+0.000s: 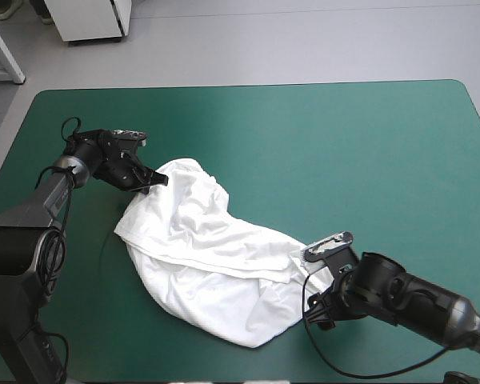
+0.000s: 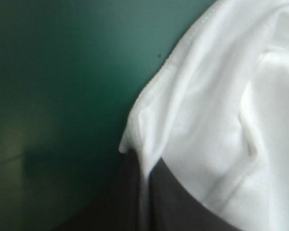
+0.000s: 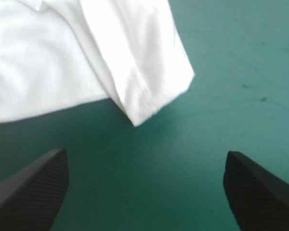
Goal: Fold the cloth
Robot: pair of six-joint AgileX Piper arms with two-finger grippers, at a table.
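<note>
The white T-shirt lies crumpled in a long heap running from the middle-left of the table toward the near right. My left gripper is at its far left end, shut on a fold of the T-shirt, and a strip of cloth runs between the black fingers. At the heap's near right end, my right gripper is moving over the cover. In the right wrist view that gripper is open, with nothing between its fingers. A hemmed corner of the T-shirt lies just ahead of it.
The teal-green cover shows bare on the far side and the right of the heap. The table's near edge runs close behind the right arm.
</note>
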